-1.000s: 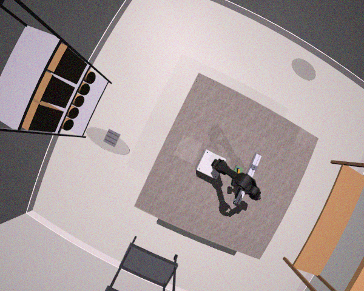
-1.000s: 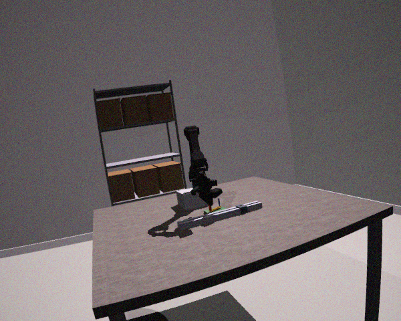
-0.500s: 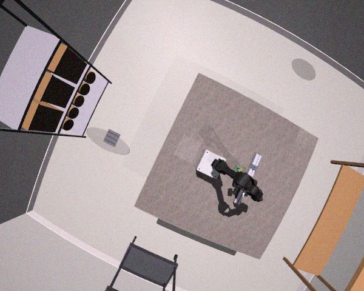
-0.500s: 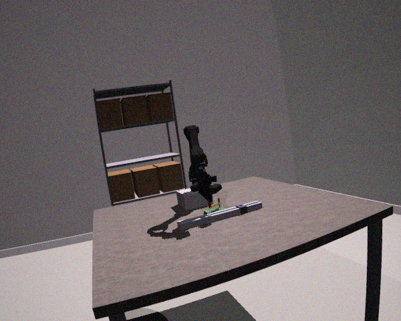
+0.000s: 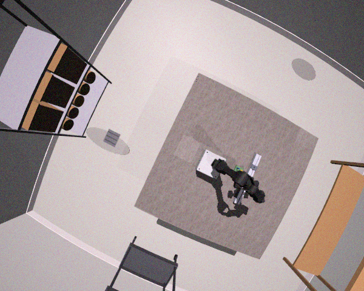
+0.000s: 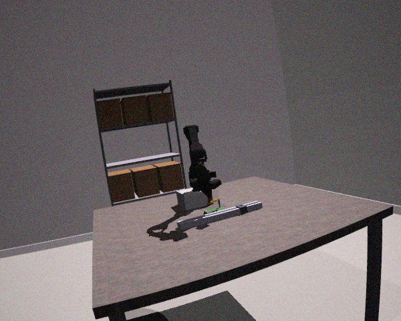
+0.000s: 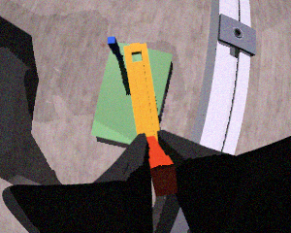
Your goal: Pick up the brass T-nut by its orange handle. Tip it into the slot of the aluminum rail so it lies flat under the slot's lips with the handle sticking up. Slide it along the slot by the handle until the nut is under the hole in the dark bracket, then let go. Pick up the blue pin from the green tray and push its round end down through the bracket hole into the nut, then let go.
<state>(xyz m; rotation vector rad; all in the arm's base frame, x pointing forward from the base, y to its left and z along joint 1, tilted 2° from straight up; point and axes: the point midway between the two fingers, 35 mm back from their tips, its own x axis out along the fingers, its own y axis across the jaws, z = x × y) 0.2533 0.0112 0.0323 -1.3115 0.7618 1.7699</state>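
Robot: one black arm, its gripper (image 6: 209,202) (image 7: 151,139) pinching the orange handle (image 7: 161,167) of the brass T-nut (image 6: 215,200) (image 7: 143,92).
T-nut: above the green tray (image 5: 238,168) (image 6: 212,210) (image 7: 113,114).
Blue pin: (image 6: 219,202) (image 7: 112,41) standing up at the tray.
Rail: (image 5: 256,159) (image 6: 223,215) (image 7: 223,97) beside the tray.
Table: (image 5: 238,109) (image 6: 228,241) (image 7: 63,97) brown and streaky, under the tray.
Floor: (image 5: 113,188) (image 6: 297,276) pale, around the table.
Shelf: (image 6: 135,90) tall, behind the table, with brown boxes (image 6: 135,110).
Walls: (image 6: 228,69) gray, behind the table.

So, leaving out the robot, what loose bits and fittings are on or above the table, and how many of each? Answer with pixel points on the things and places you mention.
Green tray (image 5: 236,167) (image 6: 211,210) (image 7: 112,109): 1
Blue pin (image 6: 219,202) (image 7: 112,40): 1
Brass T-nut (image 5: 241,170) (image 6: 214,200) (image 7: 143,92) with handle: 1
Aluminum rail (image 5: 258,159) (image 6: 224,215) (image 7: 223,102): 1
Dark bracket (image 5: 253,167) (image 6: 242,208) (image 7: 247,38): 1
Total: 5
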